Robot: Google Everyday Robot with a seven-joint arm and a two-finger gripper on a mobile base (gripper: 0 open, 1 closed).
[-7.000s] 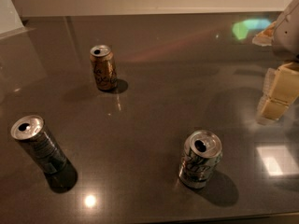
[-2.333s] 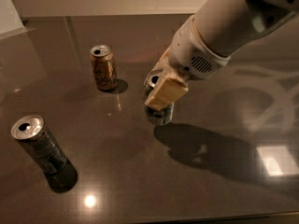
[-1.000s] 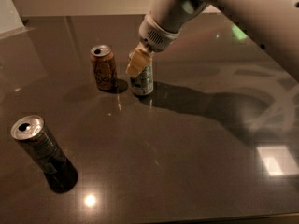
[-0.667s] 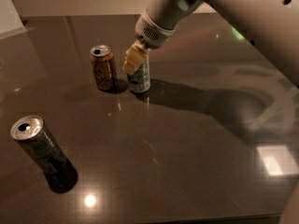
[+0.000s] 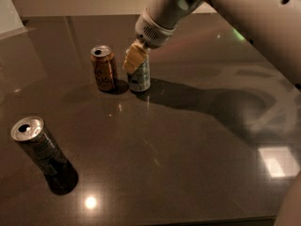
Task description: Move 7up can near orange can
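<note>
The 7up can (image 5: 140, 77), silvery-white with greenish markings, stands upright on the dark table just right of the orange can (image 5: 104, 68); a narrow gap shows between them. The orange can is brownish-orange with a silver top and stands upright. My gripper (image 5: 136, 56) reaches down from the upper right and sits around the top of the 7up can. One cream-coloured finger (image 5: 132, 59) covers the can's upper left side; the can's top is hidden behind it.
A taller, slimmer dark grey can (image 5: 40, 149) stands at the front left. The dark glossy table (image 5: 188, 149) reflects lights and my arm's shadow to the right. A pale wall runs along the table's far edge.
My gripper carried the 7up can from the front right to the left and back. The can now stands next to the orange can, a little closer than a second ago.
</note>
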